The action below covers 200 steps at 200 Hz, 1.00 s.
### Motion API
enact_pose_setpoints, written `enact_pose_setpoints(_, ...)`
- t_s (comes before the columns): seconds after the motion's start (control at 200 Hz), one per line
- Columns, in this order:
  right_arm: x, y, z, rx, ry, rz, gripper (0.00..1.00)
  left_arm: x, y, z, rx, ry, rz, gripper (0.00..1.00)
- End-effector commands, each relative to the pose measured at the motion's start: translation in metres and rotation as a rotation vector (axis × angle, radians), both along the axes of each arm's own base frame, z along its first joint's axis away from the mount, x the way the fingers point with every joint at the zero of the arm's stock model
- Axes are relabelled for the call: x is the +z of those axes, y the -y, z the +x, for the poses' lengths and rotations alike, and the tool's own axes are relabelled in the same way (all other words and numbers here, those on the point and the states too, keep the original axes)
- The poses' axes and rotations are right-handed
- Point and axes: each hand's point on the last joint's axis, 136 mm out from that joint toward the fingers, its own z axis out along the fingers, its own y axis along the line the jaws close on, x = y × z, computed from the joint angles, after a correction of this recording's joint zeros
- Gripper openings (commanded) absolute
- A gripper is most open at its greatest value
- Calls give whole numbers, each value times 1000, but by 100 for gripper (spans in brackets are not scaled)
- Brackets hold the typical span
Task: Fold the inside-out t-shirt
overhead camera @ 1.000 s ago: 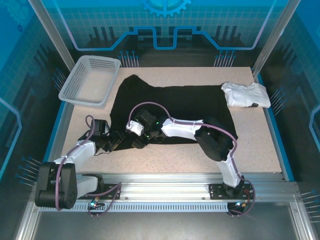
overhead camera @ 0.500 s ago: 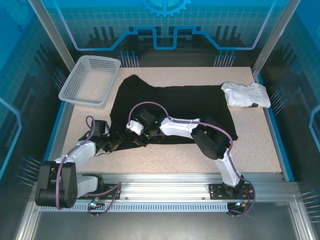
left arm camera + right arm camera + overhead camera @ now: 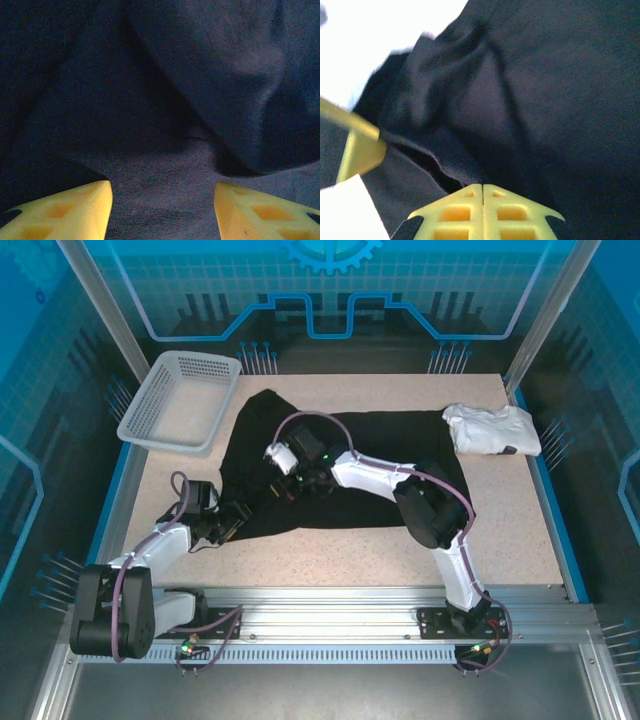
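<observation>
Black t-shirt (image 3: 390, 450) lies spread in the middle of the table (image 3: 520, 530), near-left hem bunched. right gripper (image 3: 482, 192) is clamped tip-to-tip, apparently pinching a ridge of cloth. left gripper (image 3: 162, 186) has jaws apart over flat fabric, gripping nothing. Cloth looks light and limp and creases easily; best taken at hem corners, through both layers.

You had the left gripper (image 3: 162, 210) low over the inside-out t-shirt (image 3: 150, 100), with its two yellow fingers (image 3: 65, 212) standing well apart at the bottom corners of the view. Flat black cloth lay in the gap between them, gripped by neither. Ahead and to the right, a thick fold of the shirt bulged up, with a dark shadow under its lower edge.
</observation>
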Motion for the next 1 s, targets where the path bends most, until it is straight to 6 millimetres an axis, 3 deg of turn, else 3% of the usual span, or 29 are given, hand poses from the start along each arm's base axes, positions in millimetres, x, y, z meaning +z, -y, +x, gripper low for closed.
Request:
enact_pose_setpoints(0.0,-7,19,56,-226,-49,-19,0,-4,-2,-6,0,-14,-4,58)
enact_pose_setpoints(0.05,-10,24,77,-296,-77,-35,0,-4,-2,-5,-3,-13,-2,58)
enact_pose_setpoints(0.06,-20,26,80,-308,-95,-53,1,-4,-2,-5,-4,-15,-2,58)
enact_pose_setpoints(0.11,-37,31,94,-347,-142,-83,13,-3,-2,-4,-8,-14,1,58)
enact_pose_setpoints(0.15,-40,37,101,-372,-167,-99,21,-3,-1,-4,-11,-14,1,59)
enact_pose_setpoints(0.215,-38,45,108,-393,-169,-108,27,-2,-2,-5,-14,-13,5,59)
enact_pose_setpoints(0.305,-20,60,112,-415,-130,-93,29,0,-5,-7,-9,-10,22,59)
enact_pose_setpoints(0.455,8,80,95,-388,-81,-93,32,14,-6,0,-1,43,28,61)
enact_pose_setpoints(0.605,21,73,53,-291,-84,-34,33,34,-4,19,4,127,13,62)
enact_pose_setpoints(0.72,15,81,30,-287,-86,-62,35,48,2,38,-6,184,-19,61)
enact_pose_setpoints(0.875,13,96,21,-307,-98,-53,35,56,14,67,-48,221,-8,60)
enact_pose_setpoints(0.995,12,104,18,-313,-99,-55,35,50,27,82,-89,214,4,60)
